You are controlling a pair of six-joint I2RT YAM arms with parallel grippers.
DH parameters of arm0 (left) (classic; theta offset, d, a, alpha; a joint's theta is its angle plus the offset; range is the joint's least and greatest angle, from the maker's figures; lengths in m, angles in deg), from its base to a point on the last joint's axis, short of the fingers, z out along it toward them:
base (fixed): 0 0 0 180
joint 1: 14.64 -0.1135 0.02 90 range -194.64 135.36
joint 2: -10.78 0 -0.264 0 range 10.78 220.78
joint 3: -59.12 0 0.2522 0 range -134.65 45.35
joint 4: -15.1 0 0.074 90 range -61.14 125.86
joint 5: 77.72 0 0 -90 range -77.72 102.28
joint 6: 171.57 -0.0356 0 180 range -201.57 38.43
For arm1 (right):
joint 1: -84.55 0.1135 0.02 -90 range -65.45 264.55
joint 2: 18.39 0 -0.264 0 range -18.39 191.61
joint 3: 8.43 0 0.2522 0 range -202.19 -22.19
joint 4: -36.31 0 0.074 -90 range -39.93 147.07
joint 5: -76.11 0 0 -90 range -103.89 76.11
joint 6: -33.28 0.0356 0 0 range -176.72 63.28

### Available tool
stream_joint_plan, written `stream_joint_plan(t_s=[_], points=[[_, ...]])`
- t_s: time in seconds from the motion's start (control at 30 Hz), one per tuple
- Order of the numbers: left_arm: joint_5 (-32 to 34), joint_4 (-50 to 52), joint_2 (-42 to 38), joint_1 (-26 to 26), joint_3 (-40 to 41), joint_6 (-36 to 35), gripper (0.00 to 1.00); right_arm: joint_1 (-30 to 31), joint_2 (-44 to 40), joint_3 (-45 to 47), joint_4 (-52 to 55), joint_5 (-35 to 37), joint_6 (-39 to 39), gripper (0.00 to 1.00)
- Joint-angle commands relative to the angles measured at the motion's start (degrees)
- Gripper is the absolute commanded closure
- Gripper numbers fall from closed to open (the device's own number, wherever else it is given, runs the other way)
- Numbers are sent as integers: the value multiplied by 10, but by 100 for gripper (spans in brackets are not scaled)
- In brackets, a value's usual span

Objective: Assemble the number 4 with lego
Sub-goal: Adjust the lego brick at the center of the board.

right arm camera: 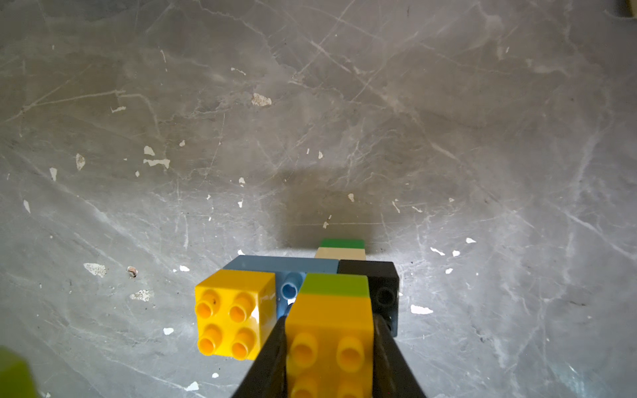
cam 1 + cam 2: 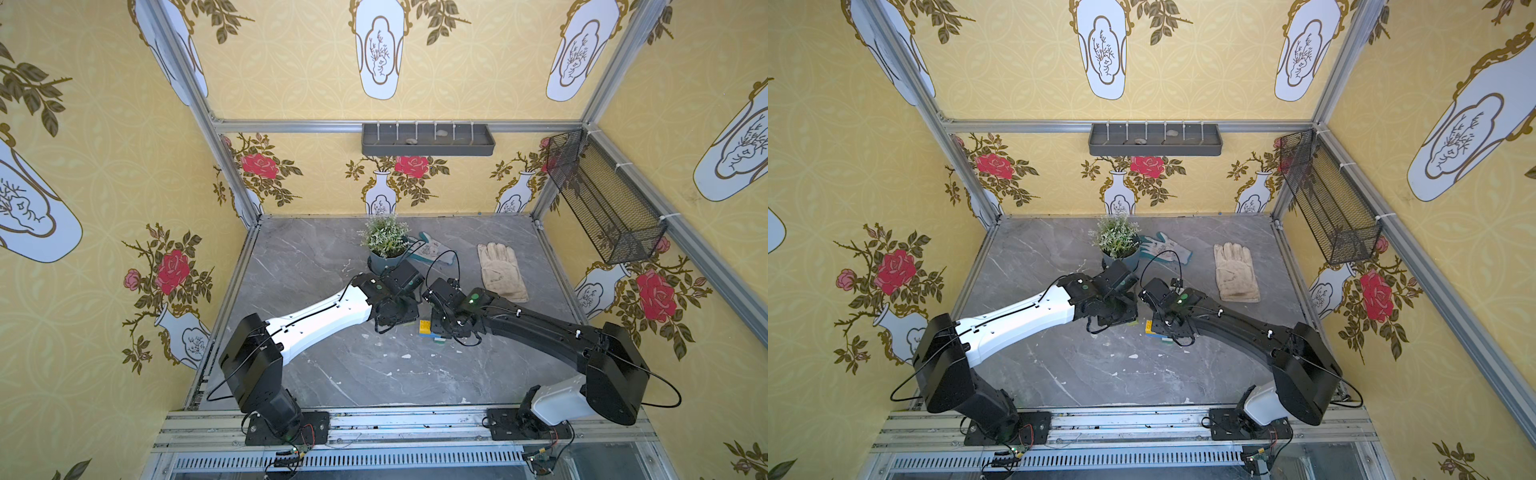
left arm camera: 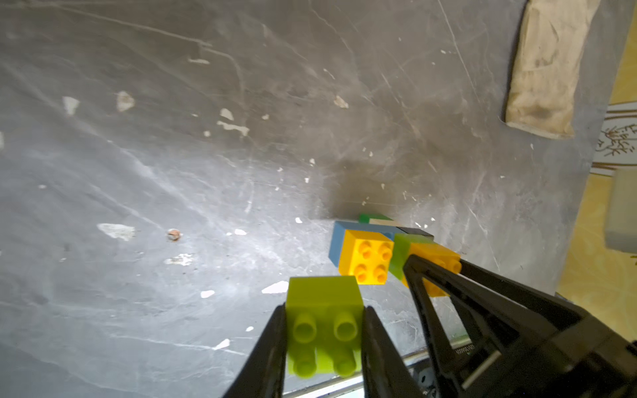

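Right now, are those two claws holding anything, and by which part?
The left gripper pinches a loose lime brick by its opposite side walls. The right gripper clamps the number 4 by the side walls of the yellow brick at one prong's tip.

The cell contains two yellow studded plastic bricks [image 1: 234,312], two lime bricks [image 3: 324,330], one blue brick [image 1: 275,265], one black [image 1: 372,272], one white [image 1: 339,254], one dark green [image 1: 342,243], two fabric gloves [image 2: 500,270] and one potted plant [image 2: 384,241].
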Motion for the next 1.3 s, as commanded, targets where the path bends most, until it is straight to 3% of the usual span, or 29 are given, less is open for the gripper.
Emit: stream_joint_plan(t_s=[0.0,0.5,0.77,0.93,1.13,1.27], points=[[-12,2,14,3,-4,-3,100,-2,10,15,3,-42,-1,100],[-31,-13,29,4,-9,8,100,-1,-16,39,-20,-37,-5,100],[-26,-12,22,2,2,5,100,4,-15,19,-7,-23,-10,76],[-27,-12,13,-17,10,-38,100,5,-10,11,-3,-19,-18,74],[-38,-45,-18,-41,56,-94,100,5,-10,4,3,-17,-25,61],[-28,-49,-44,-53,84,-111,100,5,-11,-1,8,-15,-27,59]])
